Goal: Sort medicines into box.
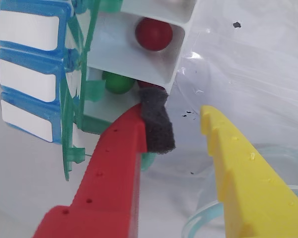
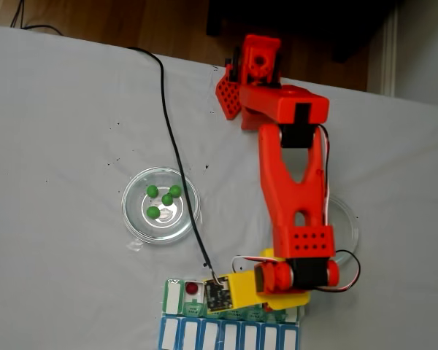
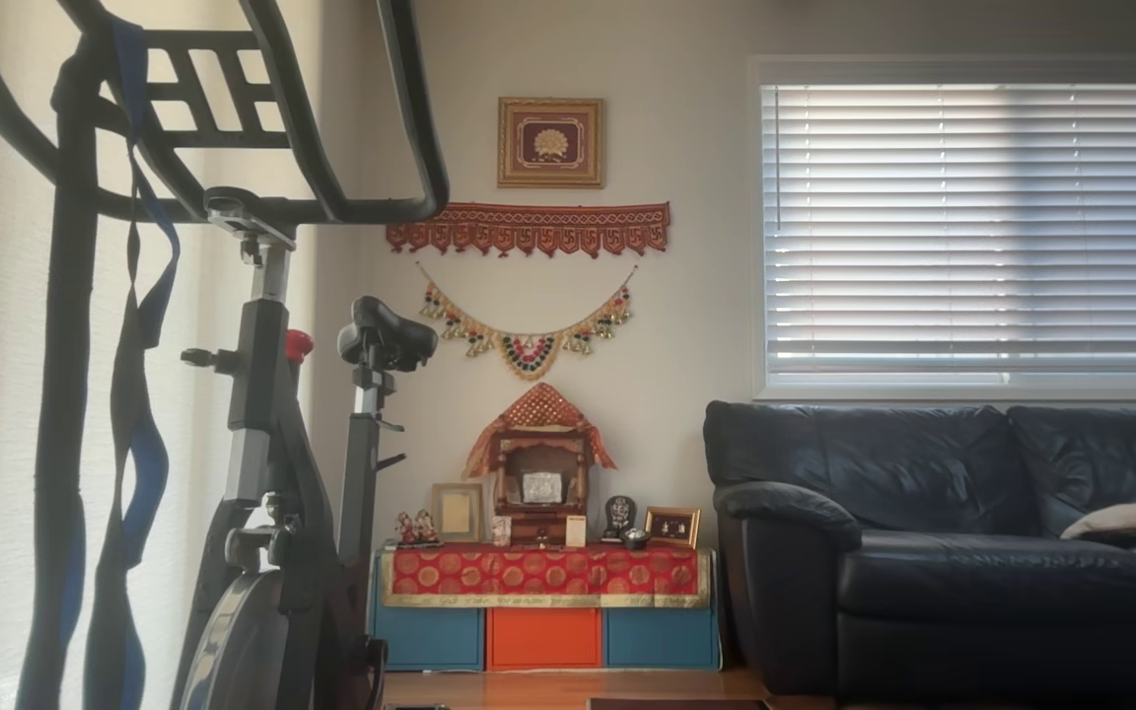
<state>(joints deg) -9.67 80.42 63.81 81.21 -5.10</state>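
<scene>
Looking down, I see my arm (image 2: pixel 292 182) stretched across the table (image 2: pixel 58 109) to the box (image 1: pixel 139 54); its labels read blank. The gripper (image 1: pixel 181 131) hangs spread beside a compartment holding a red ball (image 1: pixel 153 33).

I can read no text, brand, number or sign anywhere from my station. In the wrist view the white label panels (image 1: pixel 27 29) on the blue-lidded pill organizer row (image 1: pixel 20 79) are blank, and the translucent green hinged lids (image 1: pixel 79 89) of the long pill organizer box (image 1: pixel 134 54) show no day lettering I can make out. In the fixed view the same white panels (image 2: pixel 230 337) are too small to read. The gold-framed wall picture (image 3: pixel 550 142) carries an emblem, no words.
</scene>
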